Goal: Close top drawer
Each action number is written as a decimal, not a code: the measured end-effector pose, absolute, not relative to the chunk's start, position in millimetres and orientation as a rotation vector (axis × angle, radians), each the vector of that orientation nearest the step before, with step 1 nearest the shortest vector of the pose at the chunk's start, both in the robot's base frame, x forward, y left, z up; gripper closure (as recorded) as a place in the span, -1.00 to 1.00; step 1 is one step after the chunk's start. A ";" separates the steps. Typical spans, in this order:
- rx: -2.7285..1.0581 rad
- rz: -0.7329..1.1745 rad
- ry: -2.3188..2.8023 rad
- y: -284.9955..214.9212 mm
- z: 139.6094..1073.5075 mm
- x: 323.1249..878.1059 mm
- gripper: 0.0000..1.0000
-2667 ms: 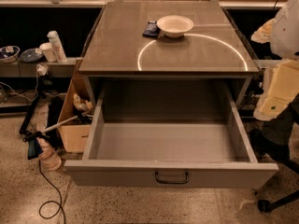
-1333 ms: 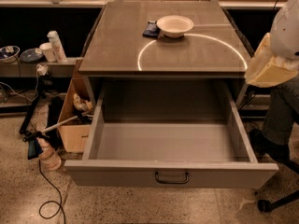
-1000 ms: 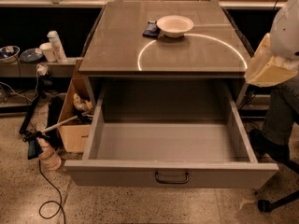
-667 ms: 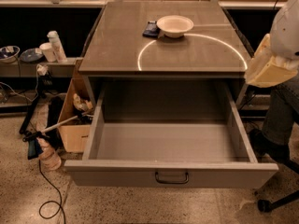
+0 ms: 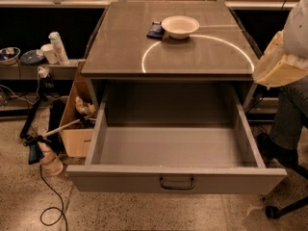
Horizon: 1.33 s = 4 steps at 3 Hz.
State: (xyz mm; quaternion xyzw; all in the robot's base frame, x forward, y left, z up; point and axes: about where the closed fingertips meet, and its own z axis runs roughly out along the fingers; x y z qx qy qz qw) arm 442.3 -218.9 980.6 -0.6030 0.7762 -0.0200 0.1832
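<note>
End effector (image 5: 281,64) right of open top drawer (image 5: 120,179)

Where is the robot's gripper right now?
At the camera view's right edge, the gripper hangs beside the tabletop, higher than the open top drawer.

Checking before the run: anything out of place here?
Only the top drawer stands pulled far out, empty. The bowl sits upright on the cabinet top. The tool is not in view; only the arm shows at right.
</note>
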 end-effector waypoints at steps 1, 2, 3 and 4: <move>-1.699 -0.057 2.187 -218.8 981.3 441.9 1.00; -1.689 0.014 2.162 -220.0 982.5 437.9 1.00; -1.663 0.084 2.135 -226.7 984.9 424.2 1.00; -1.658 0.076 2.132 -227.1 986.3 424.2 1.00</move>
